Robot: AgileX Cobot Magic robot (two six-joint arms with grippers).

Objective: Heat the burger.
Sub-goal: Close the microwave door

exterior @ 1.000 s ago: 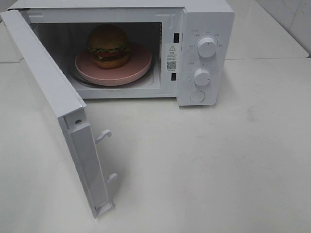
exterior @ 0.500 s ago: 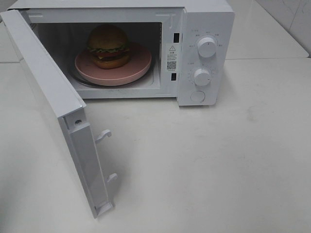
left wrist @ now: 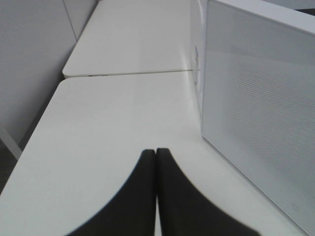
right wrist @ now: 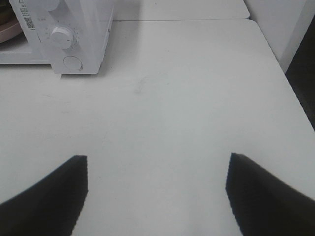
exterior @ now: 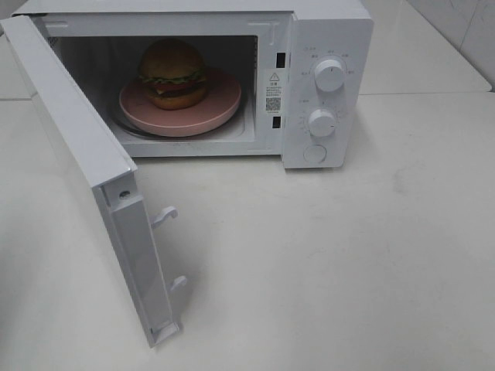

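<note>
Small round burger (exterior: 172,73) with a glossy brown bun, green lettuce, a red layer and a dark patty sits on a round pink plate (exterior: 220,104), left of plate centre, inside the open cavity of a white box-shaped microwave oven (exterior: 325,31). Plate rests on what looks like a clear glass turntable (exterior: 128,127), only its rim showing. Microwave stands along the far edge of the white worktop (exterior: 348,255), toward the far-left corner. White hinged microwave door (exterior: 77,147) is swung wide open, reaching toward the near-left corner, two latch hooks on its free edge. Control panel has an upper white round knob (exterior: 330,76), a lower white round knob (exterior: 321,122) and a round white button (exterior: 314,153) below them. Left black fingers (left wrist: 142,196) are pressed together with nothing between, over the worktop beside the door's outer face. Right black fingers (right wrist: 54,191) are spread wide and empty, over the worktop toward its right edge.
</note>
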